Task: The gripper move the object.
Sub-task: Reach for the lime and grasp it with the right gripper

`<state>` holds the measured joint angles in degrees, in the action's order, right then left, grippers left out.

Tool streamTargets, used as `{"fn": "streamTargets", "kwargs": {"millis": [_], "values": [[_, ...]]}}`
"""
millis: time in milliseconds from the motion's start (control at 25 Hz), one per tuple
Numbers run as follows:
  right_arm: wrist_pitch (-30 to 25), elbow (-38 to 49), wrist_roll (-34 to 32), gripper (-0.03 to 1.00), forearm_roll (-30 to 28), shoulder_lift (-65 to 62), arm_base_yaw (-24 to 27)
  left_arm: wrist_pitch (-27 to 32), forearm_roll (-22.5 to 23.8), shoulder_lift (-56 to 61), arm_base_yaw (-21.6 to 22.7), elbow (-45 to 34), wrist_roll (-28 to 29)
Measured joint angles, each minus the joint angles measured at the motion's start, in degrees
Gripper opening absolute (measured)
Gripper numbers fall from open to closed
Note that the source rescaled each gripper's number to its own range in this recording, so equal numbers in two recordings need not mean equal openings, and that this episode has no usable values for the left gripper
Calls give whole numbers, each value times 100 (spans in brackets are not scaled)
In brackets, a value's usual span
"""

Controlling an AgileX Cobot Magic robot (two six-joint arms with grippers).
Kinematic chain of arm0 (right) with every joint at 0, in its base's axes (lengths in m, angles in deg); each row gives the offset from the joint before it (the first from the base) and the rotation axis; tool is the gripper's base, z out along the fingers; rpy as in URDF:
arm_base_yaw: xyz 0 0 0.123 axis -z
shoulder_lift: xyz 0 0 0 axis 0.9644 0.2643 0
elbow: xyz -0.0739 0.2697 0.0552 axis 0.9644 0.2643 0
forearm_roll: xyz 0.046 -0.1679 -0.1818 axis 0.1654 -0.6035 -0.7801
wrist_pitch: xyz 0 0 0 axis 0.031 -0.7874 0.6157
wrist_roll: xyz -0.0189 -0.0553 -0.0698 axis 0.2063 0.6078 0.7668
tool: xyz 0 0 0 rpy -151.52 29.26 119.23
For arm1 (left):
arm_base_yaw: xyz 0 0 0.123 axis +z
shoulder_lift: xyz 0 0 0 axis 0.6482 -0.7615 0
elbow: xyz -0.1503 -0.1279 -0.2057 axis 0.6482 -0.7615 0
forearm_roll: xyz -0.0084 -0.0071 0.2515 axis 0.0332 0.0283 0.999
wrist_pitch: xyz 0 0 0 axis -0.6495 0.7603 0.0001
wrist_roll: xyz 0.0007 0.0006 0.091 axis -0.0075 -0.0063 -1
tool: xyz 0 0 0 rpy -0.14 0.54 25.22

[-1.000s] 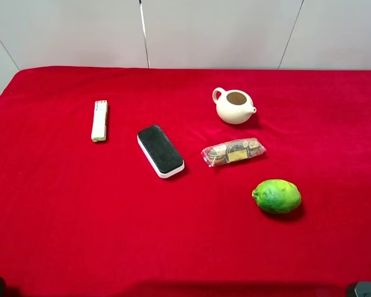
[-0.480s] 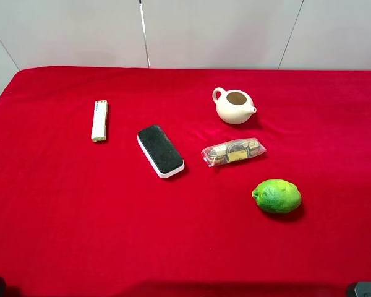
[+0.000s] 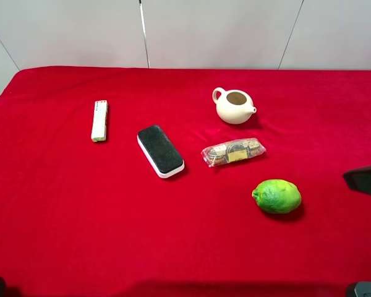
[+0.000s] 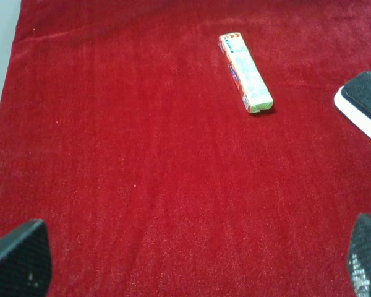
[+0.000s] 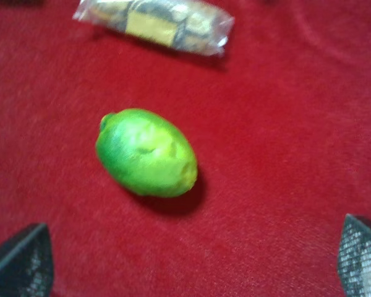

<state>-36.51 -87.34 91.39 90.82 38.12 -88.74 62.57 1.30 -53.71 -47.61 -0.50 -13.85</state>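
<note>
Right pincer (image 5: 191, 263) hovers spread wide, facing the green fruit (image 5: 146, 153) (lying on the table (image 3: 80, 235) near a wrapped snack (image 3: 233, 151)); I judge this the approach, so next it must descend, straddle the fruit, then close.

Left wrist view: the left claw (image 4: 191, 263) appears only as two dark, mesh-textured fingertips (image 4: 18, 260), one at each lower corner of the frame. They are set far apart, so the jaws stand wide open and empty. The claw looks down at a slant onto the surface ahead of it.

Right wrist view: the right claw (image 5: 188, 260) takes the same pose, with one dark fingertip (image 5: 20, 263) at each lower corner. The jaws are spread wide and grip nothing.

High view: the right arm (image 3: 366, 179) shows as a black wedge at the frame's right edge. Its narrow end points inward and the rest is cut off.
</note>
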Motion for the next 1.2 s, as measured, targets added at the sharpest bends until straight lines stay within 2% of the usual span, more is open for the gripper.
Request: {"fn": "streamTargets", "kwargs": {"millis": [360,600,840,1200], "values": [[23,0,16,100,-397,876,-1223,0,0,0,0,0,0],[220,-6,16,100,-657,1765,-1746,0,0,0,0,0,0],[505,-6,23,100,-755,2638,-1853,0,0,0,0,0,0],[1375,-6,64,100,-760,3545,-1853,0,0,0,0,0,0]]}}
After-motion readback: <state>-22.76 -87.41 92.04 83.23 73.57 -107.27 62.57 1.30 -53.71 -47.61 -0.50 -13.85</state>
